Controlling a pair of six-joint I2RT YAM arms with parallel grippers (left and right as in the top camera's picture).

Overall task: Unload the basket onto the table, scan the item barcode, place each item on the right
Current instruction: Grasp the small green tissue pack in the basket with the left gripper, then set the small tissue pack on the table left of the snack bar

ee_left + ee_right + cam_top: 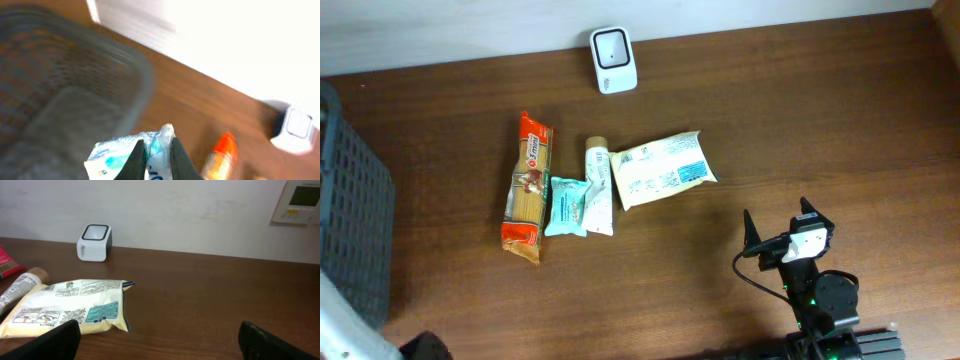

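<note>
**Packet in hand, scanner waiting across the worktop**

The left fingers (136, 161) are pinched shut on the upper edge of a white-and-blue packet (107, 159), the item that appears bound for the scanner (295, 131). The left wrist picture is smeared, so the packet's print cannot be read, and whether it hangs clear of the worktop (800, 120) is hard to say. From the grip, the scanner stands at three o'clock near the back wall, well apart. A grey basket (60, 90) fills ten o'clock, and the orange end of a pasta packet (222, 155) lies near at four o'clock.

The slanted horizon suggests a rolled left wrist, low over the worktop at its seven o'clock corner. The held packet lies outside the overhead picture.

The right fingers (750, 232) are spread wide and empty at five o'clock, low and level, facing a printed pouch (70, 307).

Done well, the step likely means carrying the packet to the scanner's window, turning the barcode face square to it, keeping the wrapper flat and the fingers off the code, then holding steady.
</note>
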